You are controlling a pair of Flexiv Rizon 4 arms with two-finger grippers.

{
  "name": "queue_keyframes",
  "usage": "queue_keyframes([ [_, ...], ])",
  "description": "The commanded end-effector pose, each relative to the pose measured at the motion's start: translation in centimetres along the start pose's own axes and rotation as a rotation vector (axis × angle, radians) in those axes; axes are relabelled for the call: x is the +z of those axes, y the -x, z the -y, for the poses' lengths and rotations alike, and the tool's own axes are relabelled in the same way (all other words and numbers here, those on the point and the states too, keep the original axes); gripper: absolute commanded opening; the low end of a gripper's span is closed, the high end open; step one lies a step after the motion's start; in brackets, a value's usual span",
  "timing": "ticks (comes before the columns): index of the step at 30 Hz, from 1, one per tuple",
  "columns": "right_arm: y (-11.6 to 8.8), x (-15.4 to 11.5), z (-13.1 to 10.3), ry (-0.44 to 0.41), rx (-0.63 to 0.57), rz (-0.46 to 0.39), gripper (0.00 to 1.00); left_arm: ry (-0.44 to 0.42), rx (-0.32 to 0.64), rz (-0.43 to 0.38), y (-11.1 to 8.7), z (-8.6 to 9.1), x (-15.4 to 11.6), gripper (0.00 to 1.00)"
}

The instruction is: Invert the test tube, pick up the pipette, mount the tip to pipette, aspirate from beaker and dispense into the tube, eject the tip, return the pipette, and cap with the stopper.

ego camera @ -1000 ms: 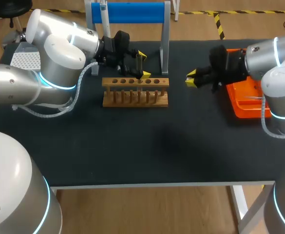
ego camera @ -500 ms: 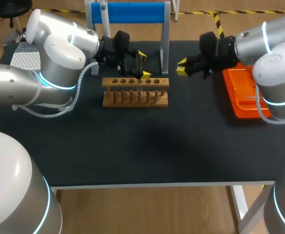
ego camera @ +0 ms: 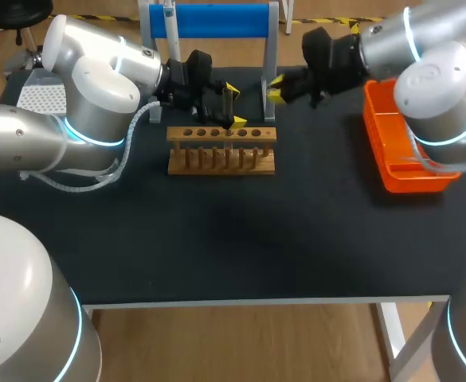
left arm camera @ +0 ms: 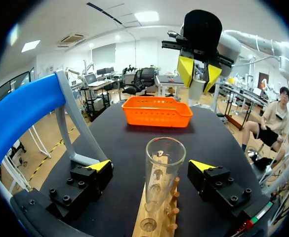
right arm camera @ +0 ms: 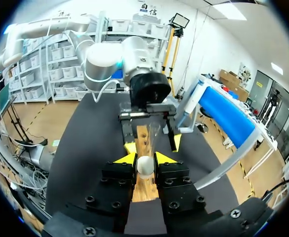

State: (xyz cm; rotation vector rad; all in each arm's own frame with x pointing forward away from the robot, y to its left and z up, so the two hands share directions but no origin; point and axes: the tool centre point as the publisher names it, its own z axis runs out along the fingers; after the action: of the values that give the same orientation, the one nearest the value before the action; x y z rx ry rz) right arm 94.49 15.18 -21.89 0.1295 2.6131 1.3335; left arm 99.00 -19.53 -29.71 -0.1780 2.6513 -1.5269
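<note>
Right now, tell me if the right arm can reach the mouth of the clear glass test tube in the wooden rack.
Probably yes. The clear glass test tube stands uncapped, the left arm's fingers sit apart beside it, and nothing lies between it and the right arm's fingers.

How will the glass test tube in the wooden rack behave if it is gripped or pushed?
The test tube looks like thin clear glass, so probably fragile and slippery. It appears empty, so likely light. It stands tall in the wooden rack, held only low down; a sideways push may tilt it.
</note>
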Motion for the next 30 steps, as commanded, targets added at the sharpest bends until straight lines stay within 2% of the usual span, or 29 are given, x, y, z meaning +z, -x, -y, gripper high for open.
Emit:
queue_keyframes([
  [1, 1.0, 0.9, -1.4, -0.016, -0.006, -0.018, 0.0, 0.002, -0.001, -0.003, 0.1, 0.0, 0.0, 1.0],
  [12, 1.8, 2.9, -3.8, -0.022, -0.031, -0.054, 0.0, 0.002, -0.001, -0.003, 0.1, 0.0, 0.0, 1.0],
  [30, 2.4, 5.5, -5.3, -0.027, -0.028, -0.092, 0.0, 0.002, -0.001, -0.003, 0.1, 0.0, 0.0, 1.0],
])
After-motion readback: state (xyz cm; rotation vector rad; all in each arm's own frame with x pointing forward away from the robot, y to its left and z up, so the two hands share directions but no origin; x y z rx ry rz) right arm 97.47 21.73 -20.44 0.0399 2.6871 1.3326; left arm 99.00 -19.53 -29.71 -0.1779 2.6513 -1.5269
